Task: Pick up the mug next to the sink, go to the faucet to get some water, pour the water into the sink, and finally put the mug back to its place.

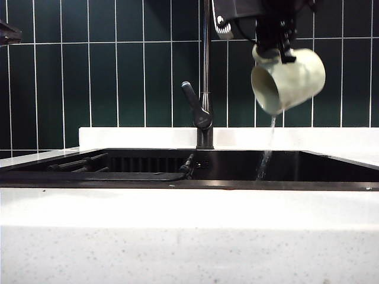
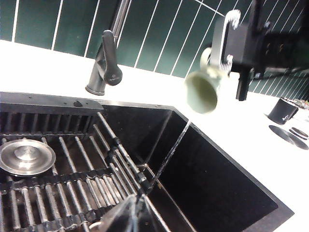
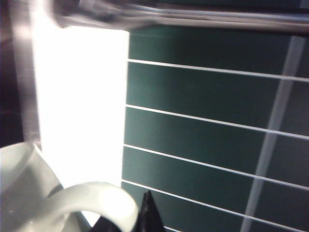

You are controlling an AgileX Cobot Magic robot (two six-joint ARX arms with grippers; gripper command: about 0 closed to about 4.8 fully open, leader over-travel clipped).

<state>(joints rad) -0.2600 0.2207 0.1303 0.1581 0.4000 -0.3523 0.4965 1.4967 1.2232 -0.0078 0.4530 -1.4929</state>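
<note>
The cream mug [image 1: 288, 80] hangs tilted over the right part of the black sink [image 1: 331, 184], its mouth facing down and left. My right gripper [image 1: 275, 50] is shut on its handle [image 3: 91, 198] from above. A thin stream of water [image 1: 271, 139] falls from the mug's rim into the basin, also seen in the left wrist view [image 2: 170, 153]. The dark faucet [image 1: 205, 77] stands behind the sink, left of the mug, with its lever [image 1: 194, 105] angled up. My left gripper [image 2: 133, 216] is shut and empty, held high at the far left, away from the mug [image 2: 202, 91].
A rack of dark bars [image 2: 77, 183] and a round metal drain plug [image 2: 24, 155] lie in the basin. A small black cup [image 2: 283, 111] and flat dark discs [image 2: 285, 134] sit on the white counter [image 2: 231, 130] right of the sink. A green tiled wall [image 1: 118, 71] stands behind.
</note>
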